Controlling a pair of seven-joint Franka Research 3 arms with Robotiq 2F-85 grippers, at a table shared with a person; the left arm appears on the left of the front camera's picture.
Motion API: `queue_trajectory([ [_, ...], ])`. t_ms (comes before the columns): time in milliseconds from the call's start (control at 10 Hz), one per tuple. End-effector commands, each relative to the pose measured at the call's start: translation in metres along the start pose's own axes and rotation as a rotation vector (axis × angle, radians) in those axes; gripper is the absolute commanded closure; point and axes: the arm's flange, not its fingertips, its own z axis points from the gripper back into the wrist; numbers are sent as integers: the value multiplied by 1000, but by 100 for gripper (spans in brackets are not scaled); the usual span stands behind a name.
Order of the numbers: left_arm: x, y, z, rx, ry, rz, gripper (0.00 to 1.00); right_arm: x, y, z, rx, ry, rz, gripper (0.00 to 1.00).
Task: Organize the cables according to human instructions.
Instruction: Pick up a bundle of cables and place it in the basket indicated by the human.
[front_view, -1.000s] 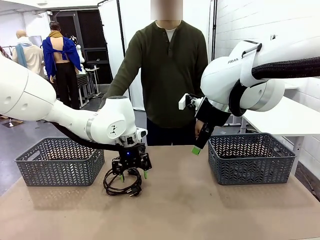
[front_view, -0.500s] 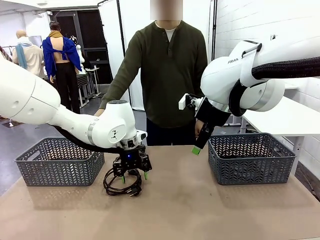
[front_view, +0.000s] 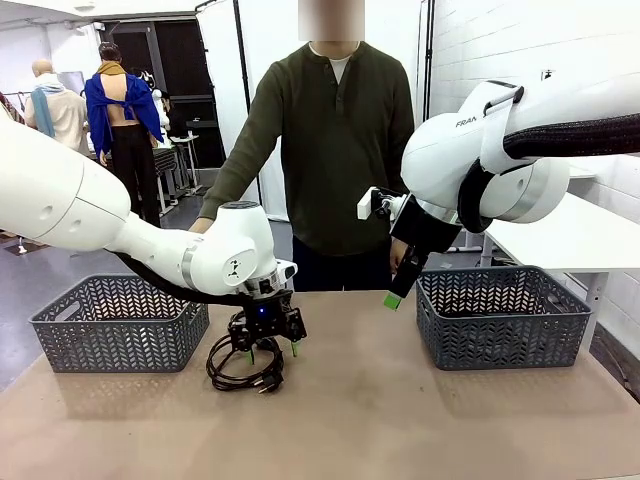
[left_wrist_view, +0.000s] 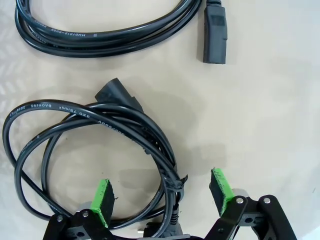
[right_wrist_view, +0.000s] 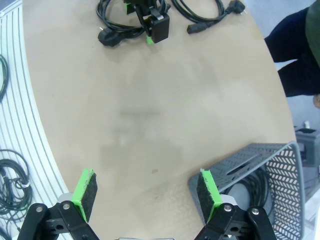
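Note:
A coiled black cable (front_view: 243, 372) lies on the table right of the left grey basket (front_view: 120, 322). My left gripper (front_view: 268, 346) hangs just over it, open. In the left wrist view the coil (left_wrist_view: 75, 130) runs between the green pads (left_wrist_view: 102, 199), its bunched loops (left_wrist_view: 172, 182) nearer the right pad, untouched. A second cable (left_wrist_view: 100, 40) with a block plug (left_wrist_view: 215, 30) lies beyond. My right gripper (front_view: 394, 296) hangs open in the air left of the right basket (front_view: 500, 318); from its wrist (right_wrist_view: 146, 194) both cables (right_wrist_view: 117, 25) show far off. The human (front_view: 335, 150) stands behind the table.
The right basket (right_wrist_view: 280, 165) holds a black cable (right_wrist_view: 257, 182) in the right wrist view. The tan table (front_view: 400, 420) has free room at its middle and front. A white table (front_view: 570, 235) stands at the far right.
My left gripper has edged slightly right and lower over the coil. The right arm and the person have stayed still.

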Motion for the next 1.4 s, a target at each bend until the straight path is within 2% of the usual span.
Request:
queue_trajectory([
  [0, 7, -4, -2, 43, -16, -11, 14, -1, 0, -1, -4, 1, -2, 0],
  [400, 9, -5, 2, 48, -23, -9, 91, -1, 0, -1, -4, 1, -2, 0],
  [500, 9, -5, 2, 51, -23, -7, 100, -1, 0, -1, -4, 1, -2, 0],
  [1300, 11, -9, 12, 69, -24, 8, 100, -1, 0, -1, -4, 1, -2, 0],
])
